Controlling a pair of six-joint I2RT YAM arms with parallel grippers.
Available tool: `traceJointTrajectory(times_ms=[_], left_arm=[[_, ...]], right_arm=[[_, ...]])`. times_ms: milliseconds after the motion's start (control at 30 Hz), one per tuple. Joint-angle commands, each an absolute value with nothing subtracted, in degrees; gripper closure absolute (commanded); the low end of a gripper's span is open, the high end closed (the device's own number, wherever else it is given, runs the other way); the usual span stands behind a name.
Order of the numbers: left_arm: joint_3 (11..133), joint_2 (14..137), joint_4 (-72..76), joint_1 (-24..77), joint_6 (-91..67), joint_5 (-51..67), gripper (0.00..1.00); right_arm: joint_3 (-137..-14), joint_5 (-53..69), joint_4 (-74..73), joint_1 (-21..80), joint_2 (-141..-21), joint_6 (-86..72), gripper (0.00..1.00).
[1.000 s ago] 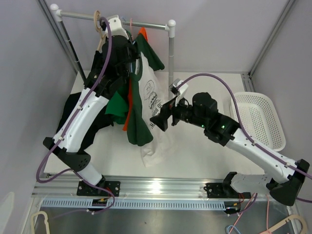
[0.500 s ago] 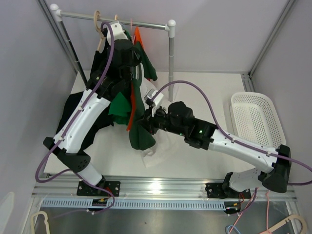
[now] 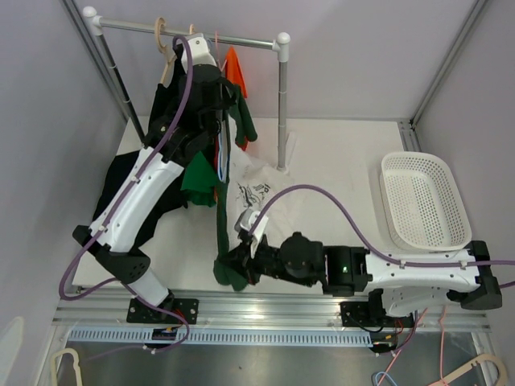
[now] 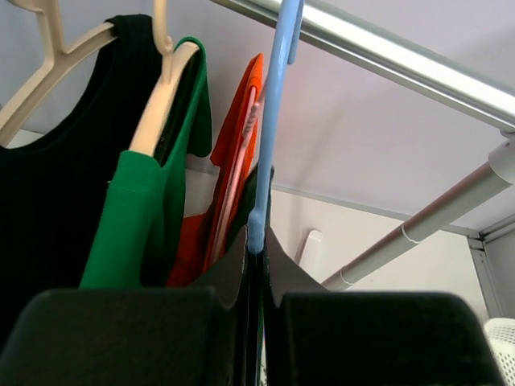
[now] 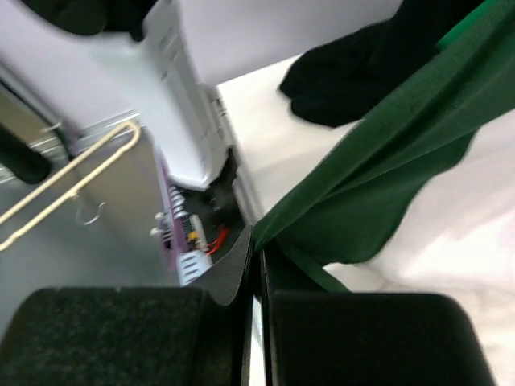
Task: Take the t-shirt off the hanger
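Note:
A white printed t-shirt with dark green sleeves hangs from a blue hanger on the rail. One sleeve is stretched in a long strip down toward the near table edge. My left gripper is up by the rail, shut on the blue hanger's neck, just below its hook. High above the table, toward the near edge, my right gripper is shut on the t-shirt's dark green sleeve. In the right wrist view the green cloth runs out from between the closed fingers of the right gripper.
An orange garment, a bright green one and a black one hang or drape by the rail, the orange one on a pink hanger and the others on cream hangers. The white printed t-shirt hangs over the table. The rack post stands mid-table; a white basket sits right.
My right gripper closed on the white t-shirt's dark green sleeve and drew it down toward the near table edge, stretching the shirt. The shirt's white body now hangs uncovered over the table. The left gripper kept its hold.

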State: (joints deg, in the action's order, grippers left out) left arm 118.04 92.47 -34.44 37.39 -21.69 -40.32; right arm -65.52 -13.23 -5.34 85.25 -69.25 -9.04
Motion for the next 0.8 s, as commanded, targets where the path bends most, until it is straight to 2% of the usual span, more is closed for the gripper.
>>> traceJointTrajectory(times_ms=[0,67,167,200,333,367,400,467,667,733,767], left_arm=[[122.7,93.4,-29.6,37.6,-20.1,-40.1,0.99],[123.8,92.5,-31.6,37.7,-21.8,-37.4,0.99],[123.1,88.3,-39.2,37.8,-26.3,-32.1,1.00],[121.8,86.4,-42.1,37.8,-27.6,-27.1,0.99],[103.2,72.4,-38.3,38.1,-28.4,-14.8,0.99],[97.2,69.0,-36.5,38.1,-28.3,-13.7,0.99],[94.6,62.7,-33.2,38.1,-28.0,-12.8,0.99],[89.0,57.7,-31.8,38.1,-27.0,-10.6,0.99],[90.3,50.4,-38.0,38.1,-26.9,-8.6,0.99],[88.8,49.1,-37.1,38.1,-26.9,-9.6,0.99],[87.9,49.0,-36.1,38.1,-27.0,-10.2,0.99]], right_arm=[[-58.0,-17.3,-2.2,89.0,-69.9,-17.1,1.00],[-56.3,-20.5,-2.2,88.1,-70.8,-19.4,1.00],[-56.5,-19.9,-2.7,82.3,-70.1,-19.6,1.00],[-56.9,-19.9,-3.9,78.7,-68.7,-19.2,1.00],[-60.0,-24.6,-9.6,71.7,-63.1,-18.5,1.00],[-61.2,-26.5,-12.2,70.8,-61.7,-18.5,1.00],[-61.9,-30.3,-13.3,70.1,-60.1,-18.3,1.00],[-64.1,-33.6,-15.2,66.9,-56.1,-17.9,1.00],[-73.9,-34.1,-18.2,54.1,-53.9,-12.0,1.00],[-78.6,-35.8,-15.8,52.5,-54.4,-8.8,1.00],[-79.2,-36.7,-8.3,51.5,-54.5,-3.3,1.00]])
